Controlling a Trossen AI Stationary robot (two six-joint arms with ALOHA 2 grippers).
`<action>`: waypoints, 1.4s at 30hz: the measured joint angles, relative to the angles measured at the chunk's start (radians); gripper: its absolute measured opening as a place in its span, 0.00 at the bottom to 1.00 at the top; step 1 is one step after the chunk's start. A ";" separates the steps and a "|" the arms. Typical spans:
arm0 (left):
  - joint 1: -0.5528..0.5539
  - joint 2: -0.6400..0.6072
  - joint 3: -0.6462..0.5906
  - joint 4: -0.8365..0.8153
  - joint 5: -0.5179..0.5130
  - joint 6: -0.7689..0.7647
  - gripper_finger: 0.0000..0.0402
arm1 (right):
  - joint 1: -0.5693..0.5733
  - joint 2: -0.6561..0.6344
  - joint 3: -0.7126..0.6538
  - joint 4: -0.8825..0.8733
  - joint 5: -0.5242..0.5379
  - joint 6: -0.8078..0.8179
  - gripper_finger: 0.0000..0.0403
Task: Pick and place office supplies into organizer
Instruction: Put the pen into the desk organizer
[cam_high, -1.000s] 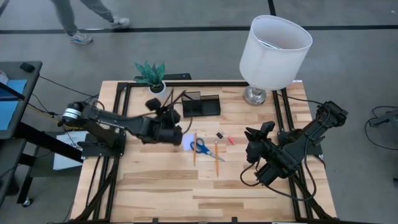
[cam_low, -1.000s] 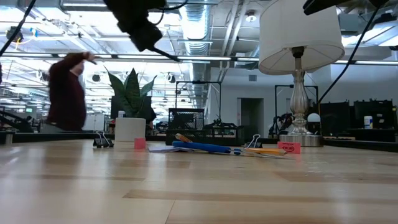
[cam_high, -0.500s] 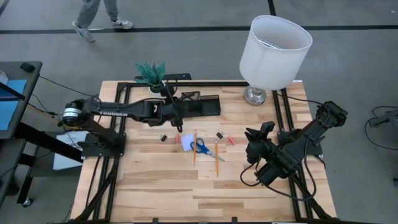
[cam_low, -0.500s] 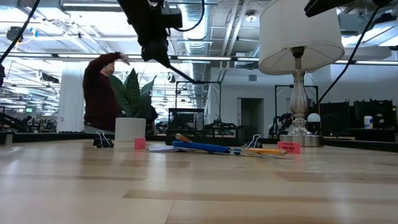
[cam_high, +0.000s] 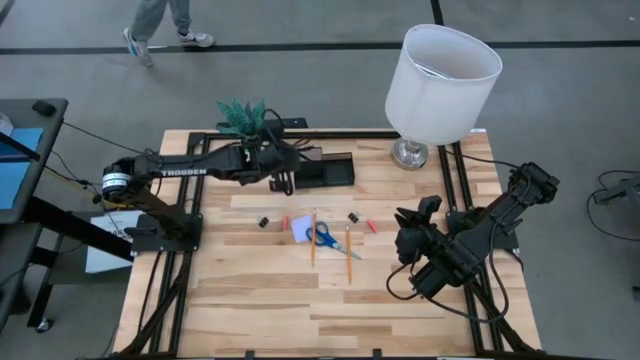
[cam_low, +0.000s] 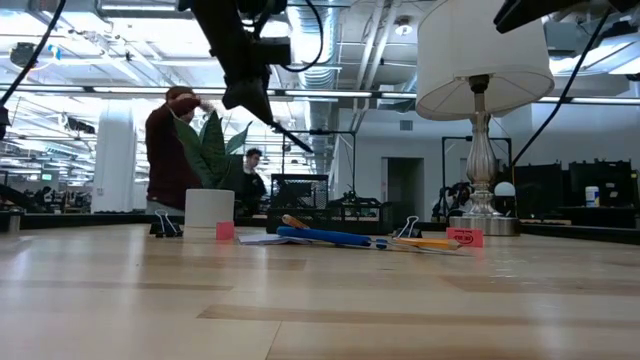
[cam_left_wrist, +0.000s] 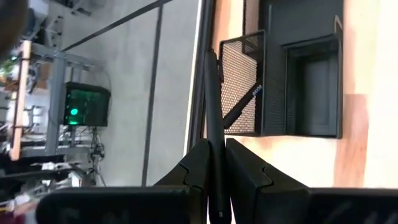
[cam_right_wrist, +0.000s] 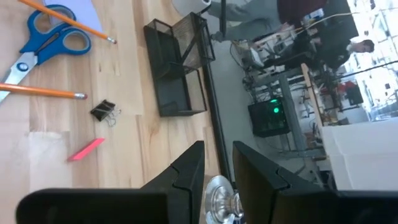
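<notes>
My left gripper (cam_high: 285, 172) hangs above the far side of the table, just left of the black mesh organizer (cam_high: 330, 172), shut on a black pen (cam_left_wrist: 211, 99). In the low view the pen (cam_low: 285, 128) slants down to the right from the gripper (cam_low: 247, 92). Another dark pen (cam_left_wrist: 241, 106) leans inside the organizer's mesh compartment. Blue-handled scissors (cam_high: 322, 237), two pencils (cam_high: 313, 240) (cam_high: 349, 255), a pale note pad (cam_high: 300, 229), two binder clips (cam_high: 264, 221) (cam_high: 353, 217) and a red bit (cam_high: 371, 226) lie mid-table. My right gripper (cam_high: 415, 212) waits at the right, open with nothing between its fingers. My left gripper pinches the pen's rear part (cam_left_wrist: 216, 158) between its two fingers, and the pen runs along them and sticks out far past the tips. The fingers slant down toward the table's right. The pen is lifted clear, its front end (cam_left_wrist: 210, 59) beside the organizer's left end.
A lamp with a white shade (cam_high: 442, 80) stands at the far right, its base (cam_high: 410, 152) beside the organizer. A potted plant (cam_high: 246, 128) stands at the far left behind my left arm. Bare wood (cam_high: 300, 310) runs along the near edge. A person (cam_low: 175, 150) stands beyond the table.
My left gripper has carried the pen from above the note pad toward the table's far edge and the organizer, rolling its wrist as it went. It stays shut on the pen. Where it hung, a binder clip and a red bit now show.
</notes>
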 joint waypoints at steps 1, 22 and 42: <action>0.007 0.000 0.000 0.000 0.012 0.016 0.06 | 0.000 0.000 0.000 0.001 -0.005 0.001 0.19; 0.078 0.015 0.001 -0.028 0.156 0.187 0.06 | 0.000 0.000 0.000 0.006 -0.064 0.009 0.19; 0.127 0.288 0.306 -0.233 0.171 0.290 0.06 | 0.000 0.000 0.000 0.020 -0.120 0.064 0.19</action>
